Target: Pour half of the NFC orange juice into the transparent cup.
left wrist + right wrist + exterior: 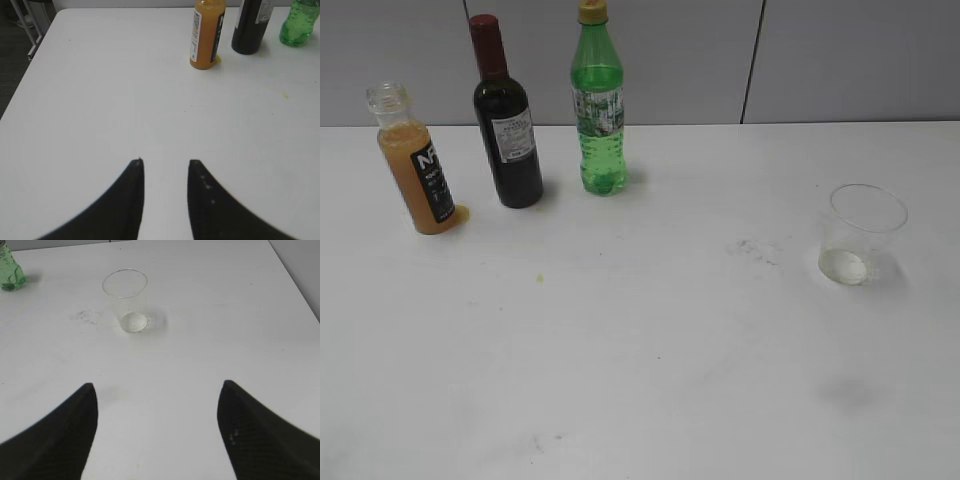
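The NFC orange juice bottle (418, 172) stands uncapped at the far left of the white table, leaning a little; it also shows in the left wrist view (206, 35). The transparent cup (860, 235) stands empty at the right, also in the right wrist view (127, 300). My left gripper (165, 165) is open and empty, well short of the juice bottle. My right gripper (157, 390) is wide open and empty, short of the cup. Neither gripper shows in the exterior view.
A dark wine bottle with a red cap (506, 125) and a green soda bottle (598, 105) stand right of the juice bottle. The table's left edge (30, 65) and right edge (295, 280) are in view. Small stains mark the table (755, 250).
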Motion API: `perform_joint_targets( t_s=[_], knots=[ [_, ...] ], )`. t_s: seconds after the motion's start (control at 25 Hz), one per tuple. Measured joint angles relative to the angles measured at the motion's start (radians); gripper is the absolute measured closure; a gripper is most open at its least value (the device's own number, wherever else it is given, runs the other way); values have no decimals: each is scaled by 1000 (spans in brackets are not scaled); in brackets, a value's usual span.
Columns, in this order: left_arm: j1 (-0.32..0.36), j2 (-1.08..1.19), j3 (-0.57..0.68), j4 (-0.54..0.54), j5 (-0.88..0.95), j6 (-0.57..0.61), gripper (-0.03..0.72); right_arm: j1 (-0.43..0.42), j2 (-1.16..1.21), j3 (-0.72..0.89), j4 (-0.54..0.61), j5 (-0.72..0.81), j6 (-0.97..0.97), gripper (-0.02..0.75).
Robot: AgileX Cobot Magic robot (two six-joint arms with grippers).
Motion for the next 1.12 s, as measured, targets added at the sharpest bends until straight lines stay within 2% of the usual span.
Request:
perform_joint_targets(
  t_s=[1.12],
  knots=[
    [0, 0, 0, 0, 0, 0, 448, 0, 0, 0, 0, 0, 0, 167]
  ],
)
